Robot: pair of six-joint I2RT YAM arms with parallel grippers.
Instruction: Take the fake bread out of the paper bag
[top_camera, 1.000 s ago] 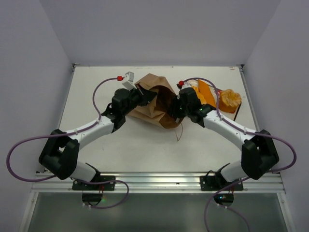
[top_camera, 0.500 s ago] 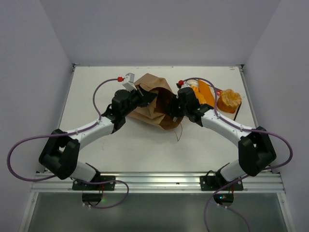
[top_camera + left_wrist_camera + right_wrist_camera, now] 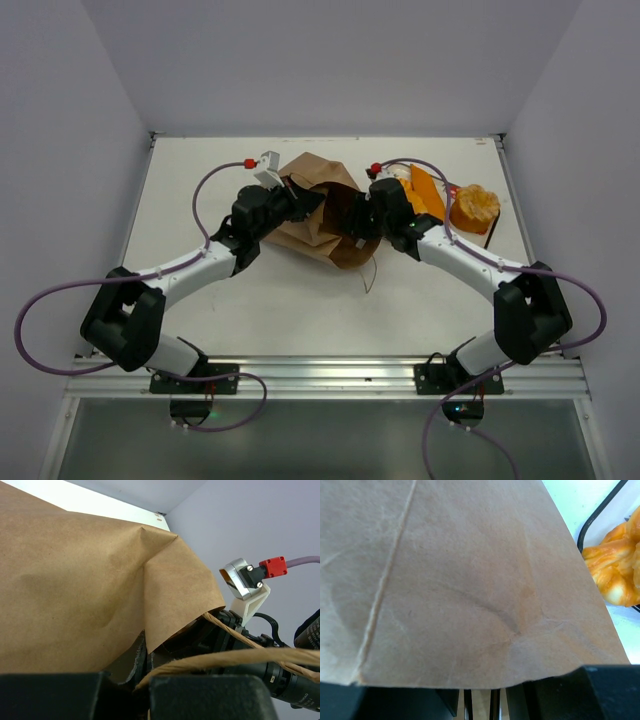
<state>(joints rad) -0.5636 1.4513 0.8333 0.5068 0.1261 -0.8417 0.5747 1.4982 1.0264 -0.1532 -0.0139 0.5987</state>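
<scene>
Top external: arms point(image 3: 200, 262) (bent) at bag point(image 3: 318, 232)

The paper bag point(image 3: 318, 172) wall stands before the right tool point(image 3: 351, 221).

The bag point(image 3: 318, 210) lies in the middle of the bench point(image 3: 200, 180), between the left tool point(image 3: 300, 200) on its left and the right tool point(image 3: 352, 218) on its right. Right of the bag sits a tray point(image 3: 610, 517) holding bread point(image 3: 474, 207), one piece at its right end.
</scene>
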